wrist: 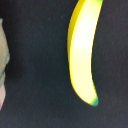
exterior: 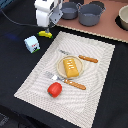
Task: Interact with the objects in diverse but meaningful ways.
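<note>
While I hang over the dark table [exterior: 15,55] near its far edge, the broad placemat [exterior: 95,95] spreads across the middle of the scene. Beyond it, two grey pots [exterior: 90,14] stand on a pale board. At the mat's centre a plate [exterior: 61,65] carries the bread loaf [exterior: 72,67], with a wooden-handled knife [exterior: 88,59] just beyond the plate and a wooden-handled fork [exterior: 67,81] lying on the near side. The red tomato-like fruit [exterior: 54,89] sits on the mat by the fork's tines. Off the mat, toward the exterior view's left, the cube carton [exterior: 33,44] rests on the dark cloth.

The smallest thing is the one I am after: the banana [exterior: 45,34] lies on the dark table just off the mat's far corner, directly beneath my gripper [exterior: 48,28]. My wrist camera shows the banana [wrist: 83,50] lying free on the cloth, nothing clamped on it. My fingers themselves are not visible from the wrist and blur together in the exterior view, so I cannot tell how wide they stand.

I judge this to be the approach before a pick. Next I need to descend straight, straddle the banana across its narrow width, and close gently so it does not roll out.
</note>
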